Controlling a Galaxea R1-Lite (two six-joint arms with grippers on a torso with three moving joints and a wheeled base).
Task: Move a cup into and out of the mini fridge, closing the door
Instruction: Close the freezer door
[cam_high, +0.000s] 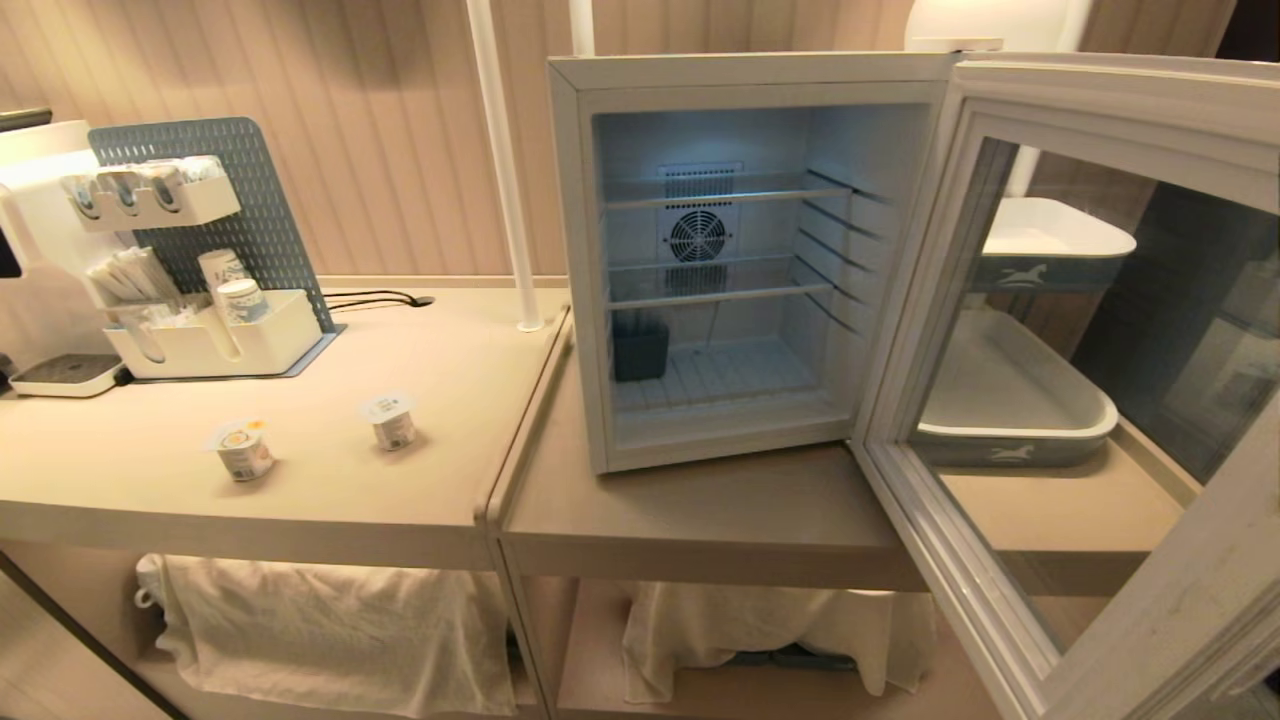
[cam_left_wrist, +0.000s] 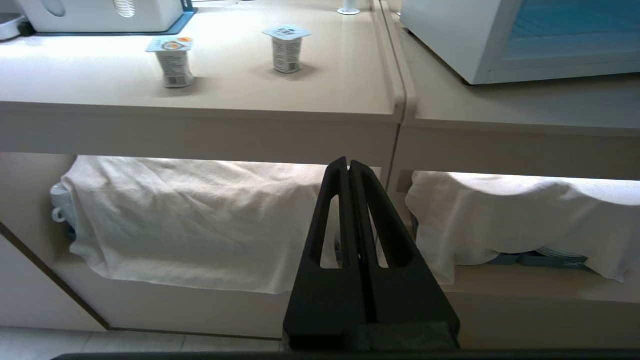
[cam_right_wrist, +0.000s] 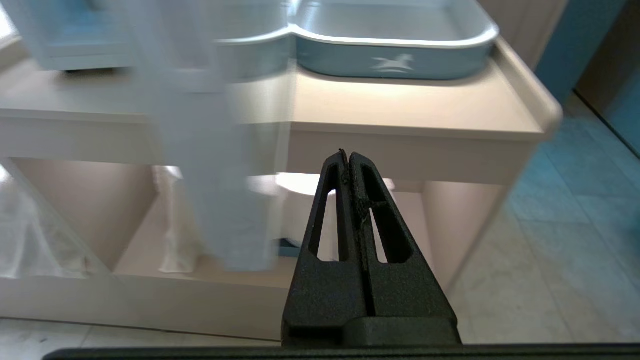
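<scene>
Closed left gripper (cam_left_wrist: 349, 165) below cups (cam_left_wrist: 174, 62), apart.

White mini fridge (cam_high: 580, 300) open, door (cam_high: 1080, 420) swung wide; two cups (cam_high: 243, 450) on counter.

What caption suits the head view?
Open fridge, door swung wide, two cups waiting on the counter.

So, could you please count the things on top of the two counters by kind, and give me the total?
Sealed foil-lid cups: 2
Mini fridge, door open: 1
Blue-and-white trays, seen through the door glass: 2
Pegboard organiser with white bins: 1
White machine at the far left: 1
Total: 7
</scene>
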